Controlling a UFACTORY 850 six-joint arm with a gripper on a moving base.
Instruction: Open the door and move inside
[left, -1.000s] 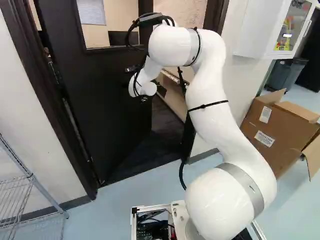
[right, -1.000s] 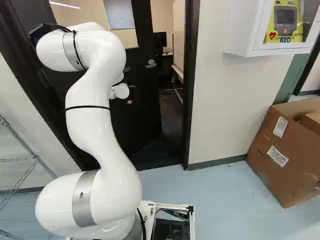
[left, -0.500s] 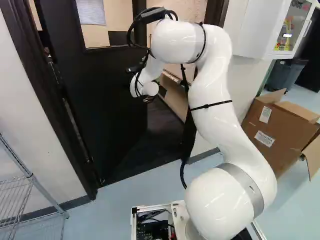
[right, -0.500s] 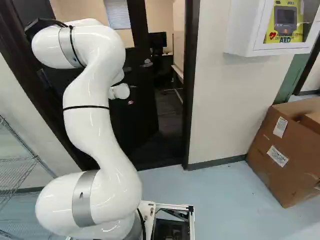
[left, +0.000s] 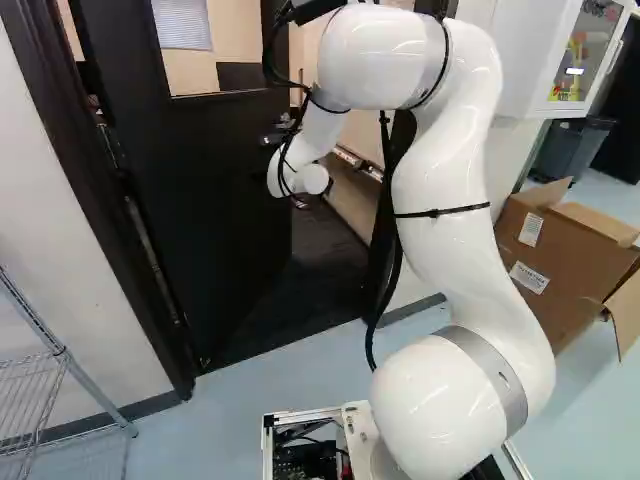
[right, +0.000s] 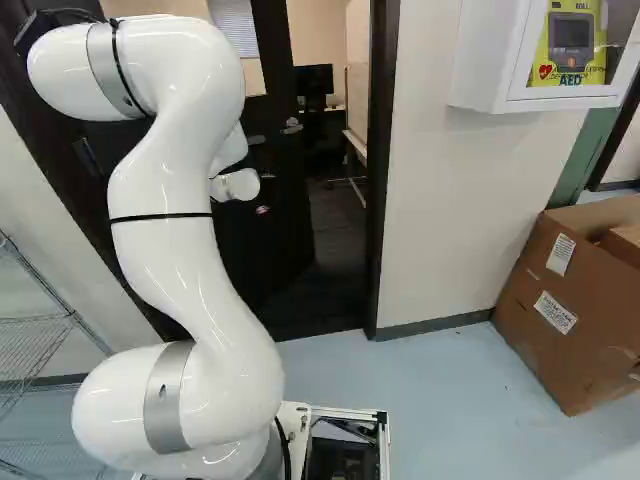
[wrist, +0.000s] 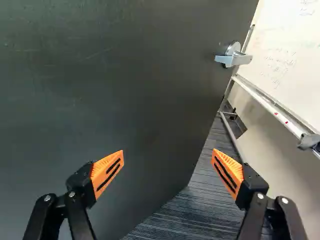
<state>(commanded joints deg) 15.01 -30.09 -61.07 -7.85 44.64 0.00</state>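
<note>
Door (left: 190, 230) standing partly open, opening half blocked by it

The door is seen at the left of the left base view, its lever handle (wrist: 234, 59) ahead of the end effector (right: 262, 209), whose fingers are spread wide apart. Beyond its edge a whiteboard (wrist: 285, 50) is mounted. The door frame (right: 382, 180) is flanked by a wire rack (left: 60, 360), lower left, and a cardboard box (right: 560, 310), lower right

The white arm (right: 195, 255) rises at the left, before the dark door (right: 275, 230), which stands ajar — a monitor (right: 315, 78) shows past its edge. Right of them a white cabinet (right: 480, 60) hangs on the wall (right: 440, 220) — a cardboard box (right: 545, 310) sits lower, on the floor (right: 420, 390).
</note>
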